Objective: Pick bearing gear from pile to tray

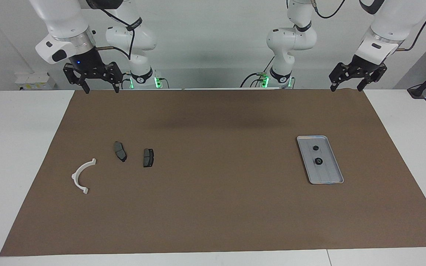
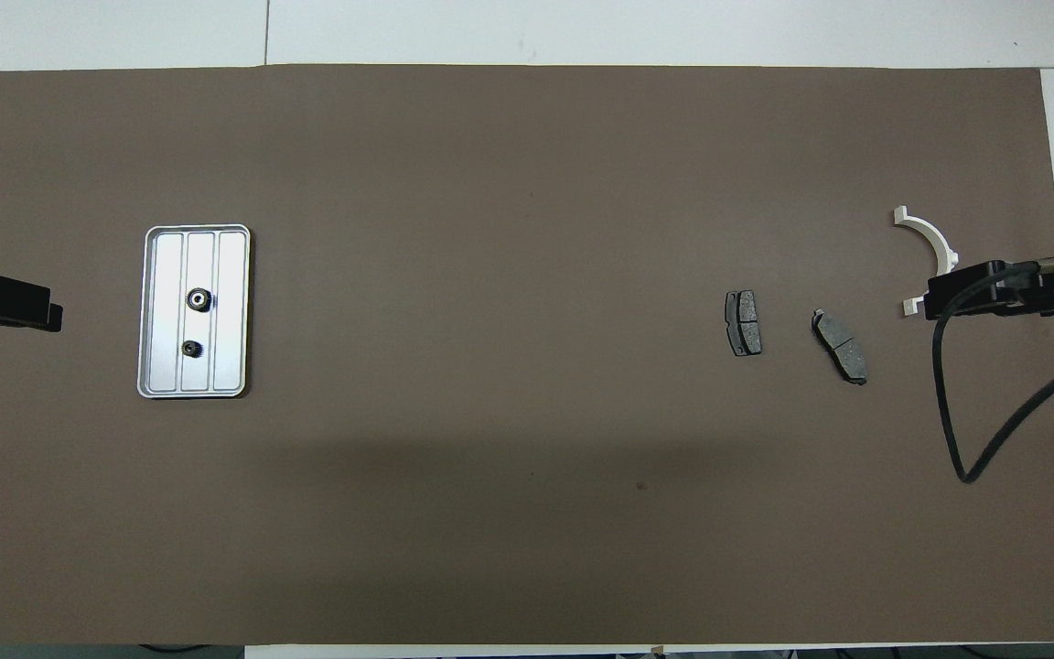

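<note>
Two bearing gears (image 1: 317, 154) already lie in the tray (image 1: 335, 159) toward the left arm's end of the surface. Left tool (image 1: 349, 80) hangs apart, empty, over the middle of the left end. Right tool (image 1: 99, 83) apart, empty, over the right end by the white arc; pile (image 1: 117, 162) shows no gear left.

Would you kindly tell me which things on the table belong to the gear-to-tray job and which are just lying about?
Belonging to the job:
- tray
- two black gears lying in the tray
- left tool and right tool, both open and raised

Just lying about:
- white curved arc
- two brake pads
- brown mat
</note>
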You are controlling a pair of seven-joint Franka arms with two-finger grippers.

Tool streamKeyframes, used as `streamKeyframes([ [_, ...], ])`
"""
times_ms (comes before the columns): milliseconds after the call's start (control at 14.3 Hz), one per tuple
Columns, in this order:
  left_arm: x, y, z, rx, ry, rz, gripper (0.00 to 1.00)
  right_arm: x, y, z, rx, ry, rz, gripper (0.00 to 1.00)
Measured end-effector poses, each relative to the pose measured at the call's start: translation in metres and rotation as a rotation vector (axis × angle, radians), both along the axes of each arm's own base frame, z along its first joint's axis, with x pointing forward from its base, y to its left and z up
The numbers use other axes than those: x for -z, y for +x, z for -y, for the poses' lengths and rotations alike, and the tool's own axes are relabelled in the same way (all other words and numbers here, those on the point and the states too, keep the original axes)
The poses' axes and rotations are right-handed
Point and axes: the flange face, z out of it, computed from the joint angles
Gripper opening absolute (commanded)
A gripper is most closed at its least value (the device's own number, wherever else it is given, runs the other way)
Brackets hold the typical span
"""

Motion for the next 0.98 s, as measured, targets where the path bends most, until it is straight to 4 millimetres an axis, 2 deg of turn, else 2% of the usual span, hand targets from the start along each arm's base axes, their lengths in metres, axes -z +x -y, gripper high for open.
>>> streamKeyframes([
  [421,-0.002,-0.0003,0.0051,0.01,0.0,0.004,1.0,-0.0002,-0.0001,-0.0008,-0.001,0.0,0.0,1.0],
  [981,-0.0045,-0.0004,-0.0031,-0.005,-0.001,0.009,1.0,-0.0002,-0.0002,-0.0006,-0.001,0.0,0.0,1.0],
])
